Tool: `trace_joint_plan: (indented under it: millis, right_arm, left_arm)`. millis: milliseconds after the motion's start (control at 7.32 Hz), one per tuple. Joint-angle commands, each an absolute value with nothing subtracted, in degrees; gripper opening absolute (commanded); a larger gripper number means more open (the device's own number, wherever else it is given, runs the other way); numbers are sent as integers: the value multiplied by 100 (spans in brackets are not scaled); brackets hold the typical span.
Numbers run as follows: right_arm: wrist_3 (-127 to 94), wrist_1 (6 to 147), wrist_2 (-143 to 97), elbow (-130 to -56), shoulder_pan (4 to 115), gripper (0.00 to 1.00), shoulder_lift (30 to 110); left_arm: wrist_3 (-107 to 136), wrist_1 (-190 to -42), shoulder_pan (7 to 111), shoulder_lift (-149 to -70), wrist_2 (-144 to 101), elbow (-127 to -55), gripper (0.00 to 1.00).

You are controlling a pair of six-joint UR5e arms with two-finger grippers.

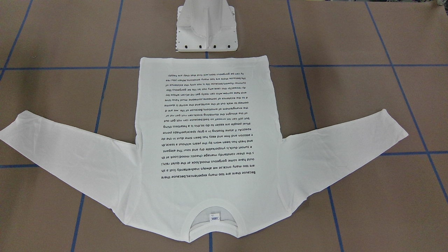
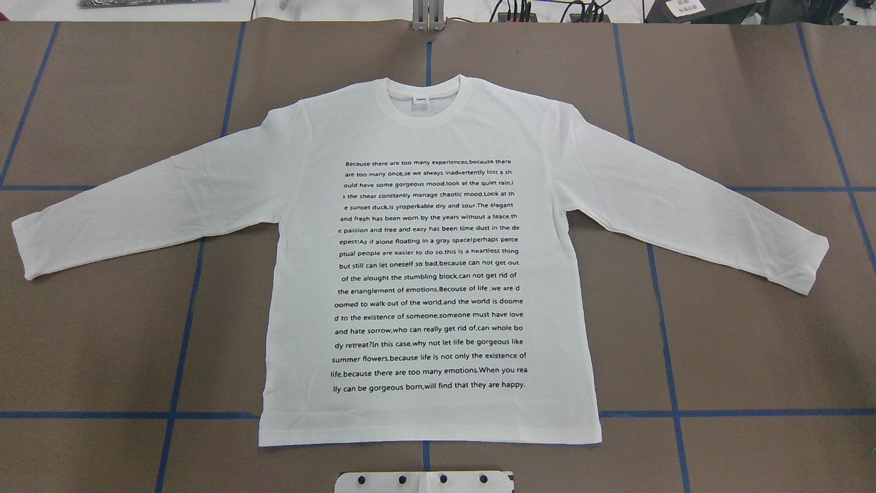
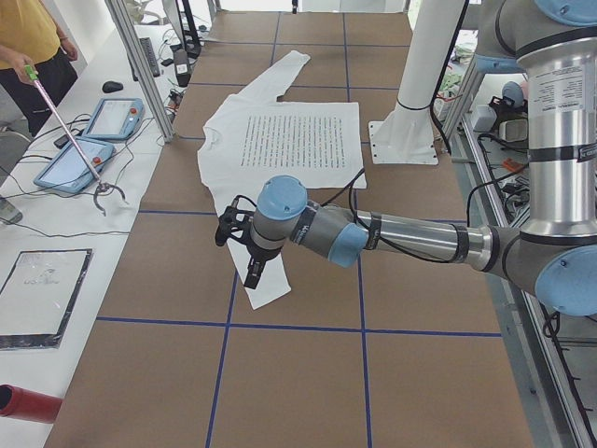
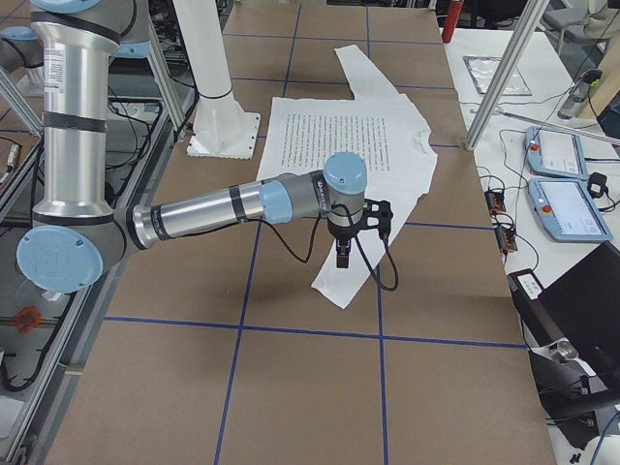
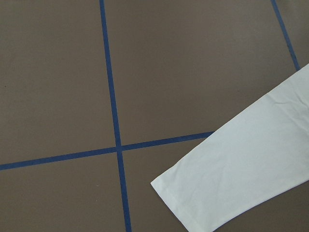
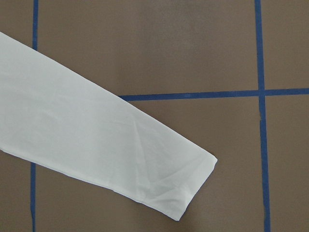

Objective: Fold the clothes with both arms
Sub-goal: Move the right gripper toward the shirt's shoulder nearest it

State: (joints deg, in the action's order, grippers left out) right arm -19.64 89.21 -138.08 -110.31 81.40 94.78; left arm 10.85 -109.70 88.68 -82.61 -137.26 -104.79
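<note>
The white long-sleeved shirt lies flat on the brown table, printed text up, both sleeves spread, and it also shows in the front view. The collar is on the far side from the robot. The left arm's gripper hangs above the near sleeve end; the left wrist view shows that cuff below. The right arm's gripper hangs above the other sleeve end; the right wrist view shows that cuff. I cannot tell whether either gripper is open or shut. Neither shows in the overhead or front view.
The white pedestal base stands just behind the shirt's hem. Blue tape lines grid the brown table. An operator with a reach stick stands by a side bench with teach pendants.
</note>
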Motion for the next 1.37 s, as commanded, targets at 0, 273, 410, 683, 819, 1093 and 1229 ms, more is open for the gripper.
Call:
trace_joint_plan:
  millis: [0, 273, 410, 683, 819, 1093, 1229]
  right_arm:
    - [-1969, 8921, -13825, -11082, 8147, 100, 9483]
    - [-1960, 8895, -13816, -11074, 8139, 100, 9466]
    - [-1977, 8738, -13834, -11057, 8121, 100, 9466]
    - [-1960, 8125, -13931, -11039, 7737, 100, 9518]
    - [-1995, 8017, -13965, -10874, 7639, 100, 9519]
    - [-2144, 7920, -13817, -10750, 7375, 100, 9475]
    - [-2153, 7536, -13764, -10384, 7122, 100, 9422]
  left_arm:
    - [1003, -11117, 8859, -8218, -13720, -10677, 100]
    - [993, -11127, 8859, -8183, -13659, -10600, 100]
    - [976, -11223, 8851, -8174, -13667, -10530, 100]
    - [1002, -11311, 8842, -8296, -13737, -10556, 100]
    - [985, -11355, 8842, -8297, -13746, -10469, 100]
    - [1037, -11417, 8842, -8306, -13965, -10485, 100]
    - [1046, -11530, 8842, -8297, -13966, -10538, 100]
